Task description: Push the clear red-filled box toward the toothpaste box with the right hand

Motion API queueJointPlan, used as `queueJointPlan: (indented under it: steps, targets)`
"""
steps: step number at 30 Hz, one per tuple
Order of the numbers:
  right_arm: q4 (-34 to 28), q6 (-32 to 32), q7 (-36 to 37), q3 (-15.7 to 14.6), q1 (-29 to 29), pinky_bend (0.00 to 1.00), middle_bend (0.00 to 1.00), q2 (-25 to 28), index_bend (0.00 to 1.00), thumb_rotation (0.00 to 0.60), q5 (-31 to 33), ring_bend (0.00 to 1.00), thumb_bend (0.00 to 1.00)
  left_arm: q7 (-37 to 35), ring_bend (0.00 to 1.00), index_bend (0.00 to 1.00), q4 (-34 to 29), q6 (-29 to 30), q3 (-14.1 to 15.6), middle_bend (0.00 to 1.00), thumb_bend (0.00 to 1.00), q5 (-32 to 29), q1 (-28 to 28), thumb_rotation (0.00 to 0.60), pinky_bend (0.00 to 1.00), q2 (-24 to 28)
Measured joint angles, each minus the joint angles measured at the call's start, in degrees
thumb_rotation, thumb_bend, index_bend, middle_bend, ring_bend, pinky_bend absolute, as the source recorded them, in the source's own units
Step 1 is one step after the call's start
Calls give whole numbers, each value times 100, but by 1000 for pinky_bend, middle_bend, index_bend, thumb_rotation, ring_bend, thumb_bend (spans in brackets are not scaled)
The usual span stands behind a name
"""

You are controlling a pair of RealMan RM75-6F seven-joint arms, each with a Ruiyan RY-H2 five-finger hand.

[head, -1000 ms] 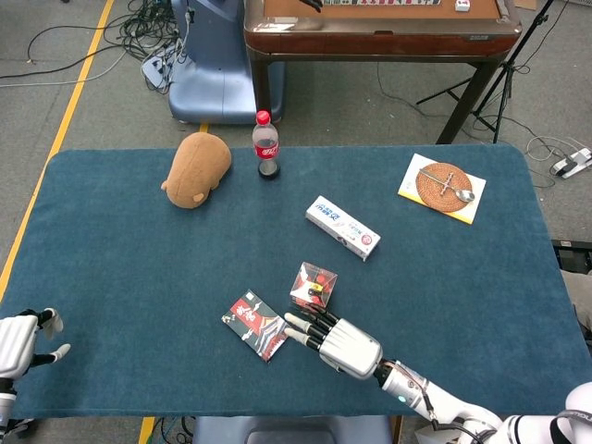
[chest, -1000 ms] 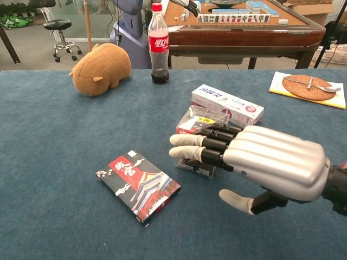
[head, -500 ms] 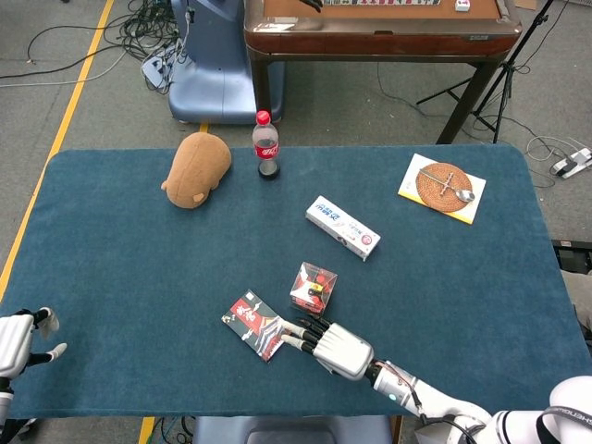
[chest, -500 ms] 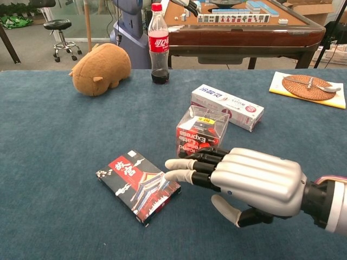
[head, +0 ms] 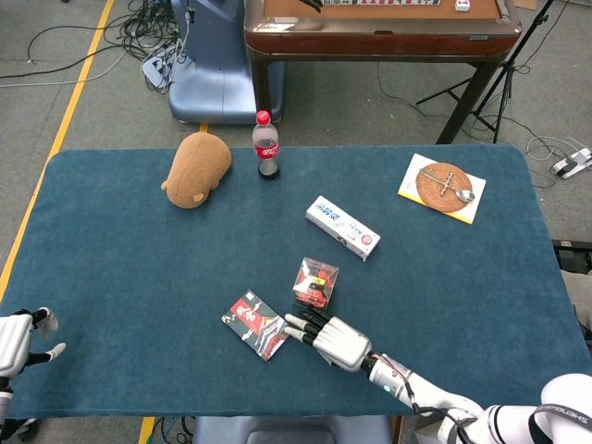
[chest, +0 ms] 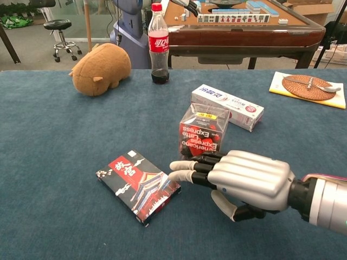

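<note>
Right hand (chest: 246, 181) sits flat and released, holding nothing, fingers against the near face of the clear red-filled box (chest: 203, 131) at centre frame, so a high push could tip it short of the toothpaste box (chest: 227, 106).

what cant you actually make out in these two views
- Whether the right hand touches the clear red-filled box: its own fingers cover the box's near base in both views.
- Gap between that box and the toothpaste box: chest view overlaps them.
- Left hand: cut off by the head view's edge, absent from chest view.
</note>
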Motion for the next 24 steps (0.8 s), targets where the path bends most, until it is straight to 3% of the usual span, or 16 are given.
queueJointPlan:
  steps: [24]
  targets:
    - [501, -192, -81, 278, 91, 84, 18, -266, 0, 600, 512, 0, 886, -53, 480, 583, 4, -26, 2, 623, 23, -5, 2, 600, 575, 24]
